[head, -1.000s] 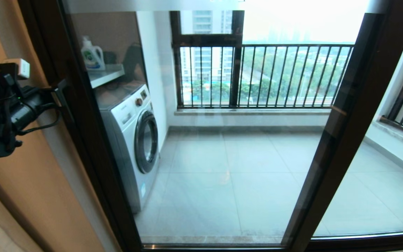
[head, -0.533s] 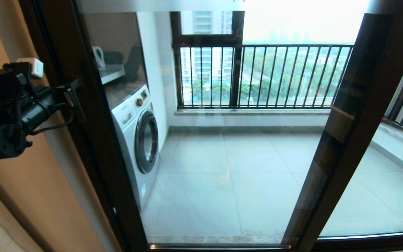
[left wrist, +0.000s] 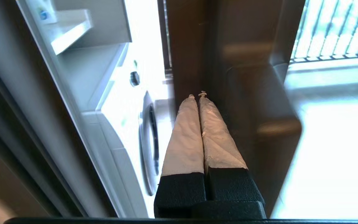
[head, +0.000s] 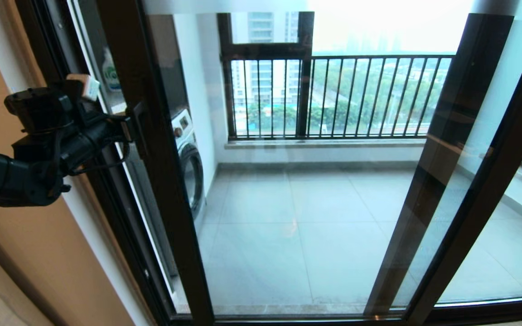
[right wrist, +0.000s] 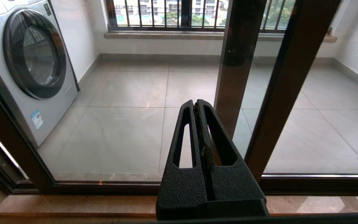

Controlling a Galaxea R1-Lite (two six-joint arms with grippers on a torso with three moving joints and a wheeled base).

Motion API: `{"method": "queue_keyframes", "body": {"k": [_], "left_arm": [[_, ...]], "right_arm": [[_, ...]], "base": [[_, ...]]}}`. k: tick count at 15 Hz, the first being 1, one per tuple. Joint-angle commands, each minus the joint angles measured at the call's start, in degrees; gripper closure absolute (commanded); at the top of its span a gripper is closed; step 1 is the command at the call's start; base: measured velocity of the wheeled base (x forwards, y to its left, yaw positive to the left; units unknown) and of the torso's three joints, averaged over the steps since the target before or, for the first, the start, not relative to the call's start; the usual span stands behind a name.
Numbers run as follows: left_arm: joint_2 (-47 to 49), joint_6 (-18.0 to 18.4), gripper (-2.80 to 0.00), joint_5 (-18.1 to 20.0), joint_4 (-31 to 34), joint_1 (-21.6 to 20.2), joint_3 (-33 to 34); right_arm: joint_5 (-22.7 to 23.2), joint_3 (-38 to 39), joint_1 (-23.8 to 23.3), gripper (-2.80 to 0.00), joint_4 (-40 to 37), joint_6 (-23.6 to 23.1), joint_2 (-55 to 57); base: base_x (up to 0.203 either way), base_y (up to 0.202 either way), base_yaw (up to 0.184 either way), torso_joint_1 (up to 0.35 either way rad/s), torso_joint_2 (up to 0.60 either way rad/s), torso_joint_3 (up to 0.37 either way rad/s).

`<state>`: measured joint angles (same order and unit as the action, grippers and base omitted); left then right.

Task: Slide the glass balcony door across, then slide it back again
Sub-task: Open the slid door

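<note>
At the door's left upright, the left gripper (head: 127,129) presses with its fingers closed together.
From the left: a narrow gap shows a washing machine (head: 188,158) beside the frame, then the glass balcony door (head: 288,181) spans the middle, its handle (left wrist: 259,118) just beside the taped fingertips (left wrist: 194,102). Farther right stands the fixed glass panel (head: 492,226). Low before the sill, the right gripper (right wrist: 196,105) hangs with its fingers pressed together, holding nothing.

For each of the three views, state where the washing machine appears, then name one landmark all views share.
Head view: washing machine left of centre, partly behind the glass balcony door upright.
Left wrist view: beside the left gripper, washing machine.
Right wrist view: upper left.
Shared landmark: the black barred railing.
</note>
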<state>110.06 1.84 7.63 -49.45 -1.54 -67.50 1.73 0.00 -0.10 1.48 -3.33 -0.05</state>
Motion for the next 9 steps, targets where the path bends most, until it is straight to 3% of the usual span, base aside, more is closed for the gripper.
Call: {"method": "queue_keyframes", "body": {"k": [1, 9], "left_arm": [[-0.2, 0.0, 0.0, -0.6, -0.4, 0.3, -0.1], [-0.2, 0.1, 0.0, -0.7, -0.1, 1.1, -0.5]], "right_arm": [[0.0, 0.7, 0.0, 0.0, 0.0, 0.0, 0.0], [0.0, 0.7, 0.0, 0.0, 0.0, 0.0, 0.0]], "base": [[0.0, 0.0, 0.0, 0.0, 0.0, 0.0], [0.0, 0.0, 0.0, 0.0, 0.0, 0.0]]}}
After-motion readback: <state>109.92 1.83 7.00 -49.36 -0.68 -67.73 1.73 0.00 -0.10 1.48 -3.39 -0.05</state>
